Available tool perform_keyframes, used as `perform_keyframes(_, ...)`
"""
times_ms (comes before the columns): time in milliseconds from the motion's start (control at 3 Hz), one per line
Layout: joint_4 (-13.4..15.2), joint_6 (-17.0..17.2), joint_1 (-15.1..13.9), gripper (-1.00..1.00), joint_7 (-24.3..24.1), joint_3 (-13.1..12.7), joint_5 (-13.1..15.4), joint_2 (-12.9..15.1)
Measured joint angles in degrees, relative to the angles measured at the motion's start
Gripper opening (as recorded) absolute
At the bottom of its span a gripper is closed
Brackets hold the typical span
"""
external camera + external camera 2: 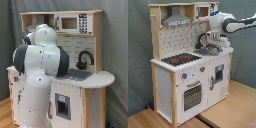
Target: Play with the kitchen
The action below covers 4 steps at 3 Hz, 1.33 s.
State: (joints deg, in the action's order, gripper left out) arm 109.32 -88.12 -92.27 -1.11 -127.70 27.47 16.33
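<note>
In the second exterior view the kitchen stands on a wooden floor, oven door and knobs nearest. It looks rigid, heavy and wooden, so only its small parts suit grasping: knobs, door handle, tap. To the right of the red-ringed hob, the gripper hangs over the sink; how far it is open I cannot tell. The hood sits farthest back.
</note>
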Motion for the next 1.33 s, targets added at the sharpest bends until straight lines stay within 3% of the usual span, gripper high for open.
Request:
perform_keyframes(333,1.5,-1.3,0.0,-1.00,-1.1,0.1,3.7,3.8)
perform_keyframes(667,1.5,-4.7,0.0,-1.00,2.4,3.2,5.2,3.7)
perform_keyframes(1333,1.2,-12.6,0.0,-1.00,9.8,8.8,5.3,0.9)
